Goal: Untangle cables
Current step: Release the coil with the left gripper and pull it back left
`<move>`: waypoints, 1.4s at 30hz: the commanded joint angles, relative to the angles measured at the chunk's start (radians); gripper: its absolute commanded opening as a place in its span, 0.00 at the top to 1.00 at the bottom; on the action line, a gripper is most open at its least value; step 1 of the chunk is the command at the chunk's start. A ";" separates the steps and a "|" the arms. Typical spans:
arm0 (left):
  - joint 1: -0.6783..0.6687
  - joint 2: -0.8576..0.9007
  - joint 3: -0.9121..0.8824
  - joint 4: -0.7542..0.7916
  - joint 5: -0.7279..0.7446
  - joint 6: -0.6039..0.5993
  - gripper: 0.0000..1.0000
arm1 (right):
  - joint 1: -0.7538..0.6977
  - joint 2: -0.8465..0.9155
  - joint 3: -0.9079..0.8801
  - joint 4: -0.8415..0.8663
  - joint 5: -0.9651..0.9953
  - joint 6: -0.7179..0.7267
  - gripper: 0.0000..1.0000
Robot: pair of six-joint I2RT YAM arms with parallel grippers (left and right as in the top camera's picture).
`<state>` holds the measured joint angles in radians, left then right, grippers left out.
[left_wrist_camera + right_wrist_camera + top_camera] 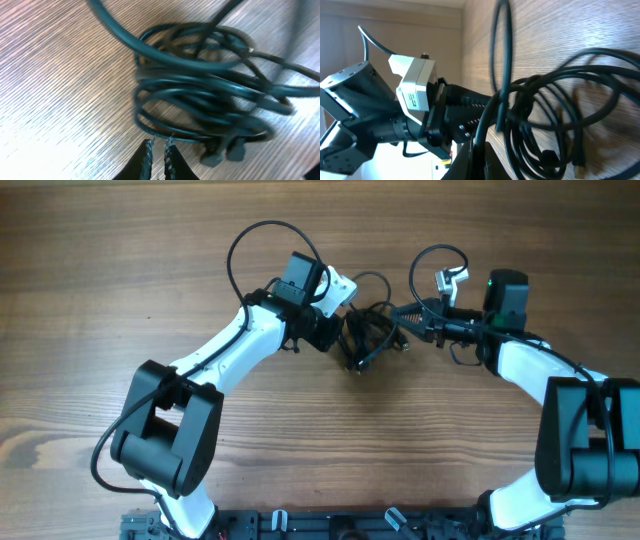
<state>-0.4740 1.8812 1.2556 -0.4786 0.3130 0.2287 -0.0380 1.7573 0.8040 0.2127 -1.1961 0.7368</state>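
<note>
wood table (pixel 120 240) bears our cables (pixel 368 332), bunched at three o'clock of left pincer (pixel 343 335), tips nearly together, whether gripping we cannot tell; right pincer (pixel 402 314) pinches a strand.

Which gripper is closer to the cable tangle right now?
Right, barely: the right gripper is shut on a strand at the right edge of the cables; the left gripper has its tips just at their left edge, contact unclear.
</note>
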 commanded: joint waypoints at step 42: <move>0.240 -0.063 -0.012 0.029 0.272 -0.469 0.77 | -0.005 -0.158 0.007 -0.183 0.068 -0.162 0.95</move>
<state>-0.2291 1.8404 1.2510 -0.4568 0.6319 -0.2211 -0.0448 1.6230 0.8040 0.0574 -1.1706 0.5995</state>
